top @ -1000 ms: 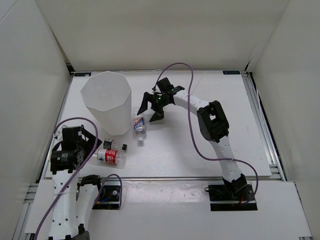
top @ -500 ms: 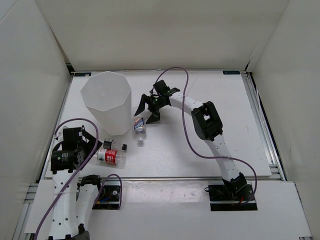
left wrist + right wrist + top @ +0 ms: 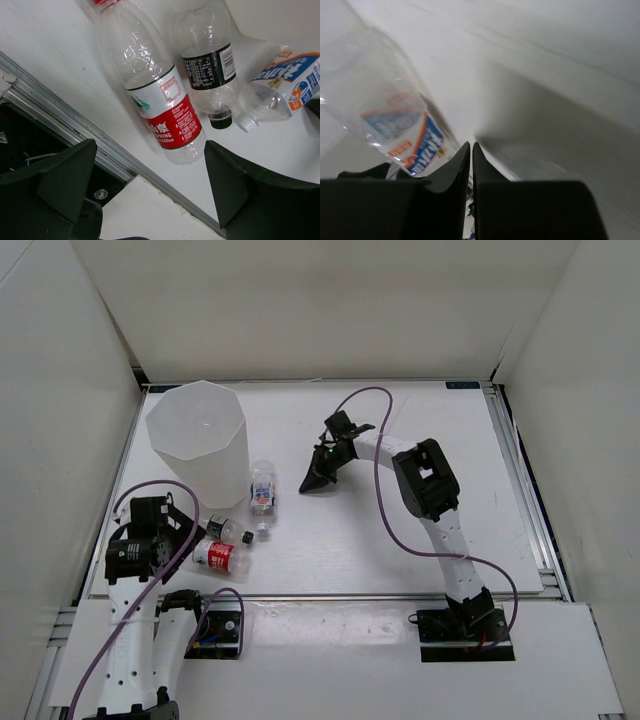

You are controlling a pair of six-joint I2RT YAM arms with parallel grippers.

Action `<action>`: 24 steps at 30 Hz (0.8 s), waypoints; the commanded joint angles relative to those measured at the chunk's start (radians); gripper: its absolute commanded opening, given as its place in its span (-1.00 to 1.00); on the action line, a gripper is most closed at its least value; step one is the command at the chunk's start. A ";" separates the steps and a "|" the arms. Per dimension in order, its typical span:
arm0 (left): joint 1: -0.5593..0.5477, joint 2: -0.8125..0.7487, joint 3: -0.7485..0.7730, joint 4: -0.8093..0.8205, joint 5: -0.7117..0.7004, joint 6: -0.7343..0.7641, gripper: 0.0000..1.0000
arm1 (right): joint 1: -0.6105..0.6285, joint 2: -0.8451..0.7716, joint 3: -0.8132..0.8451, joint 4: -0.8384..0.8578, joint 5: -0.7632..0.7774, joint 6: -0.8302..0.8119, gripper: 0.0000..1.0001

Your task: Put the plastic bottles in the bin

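White walls close in a white table (image 3: pixel 420 530), and both arms reach out over it from the near edge. On the left side, the left gripper (image 3: pixel 150 150) hangs low with its fingers (image 3: pixel 65 175) spread wide and nothing in them. The red-label bottle (image 3: pixel 162 117) lies on its side just ahead of that gripper, framed between the two fingers in the wrist view but touched by neither. The black-capped bottle (image 3: pixel 212 65) lies right beside it on the far side, also flat. A little further out from this gripper lies the blue-and-white bottle (image 3: pixel 287 82), its white cap close to the black cap. The metal rail (image 3: pixel 75 125) of the table edge runs under the gripper. The bin (image 3: pixel 197 440) stands upright beyond the red-label and black-capped bottles, just left of the blue-and-white one. Near the middle of the table, the right gripper (image 3: pixel 322 478) points down at the surface with its fingers (image 3: pixel 462 165) pressed together on nothing; whether the tips touch the table cannot be told. The blue-and-white bottle is off to this gripper's left, clearly apart from it, and the bin stands further left again, past that bottle.
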 commanded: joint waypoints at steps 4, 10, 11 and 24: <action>-0.003 -0.032 -0.075 0.043 0.020 -0.025 1.00 | -0.039 -0.152 -0.103 -0.079 0.094 -0.090 -0.57; -0.003 -0.031 -0.100 0.064 0.039 -0.036 1.00 | 0.013 -0.236 -0.055 -0.079 0.136 -0.167 1.00; -0.003 -0.031 -0.100 0.064 0.039 -0.036 1.00 | 0.027 -0.236 -0.043 -0.079 0.136 -0.167 1.00; -0.003 -0.021 -0.001 -0.006 0.019 -0.017 1.00 | 0.128 -0.008 0.215 -0.056 0.113 -0.095 1.00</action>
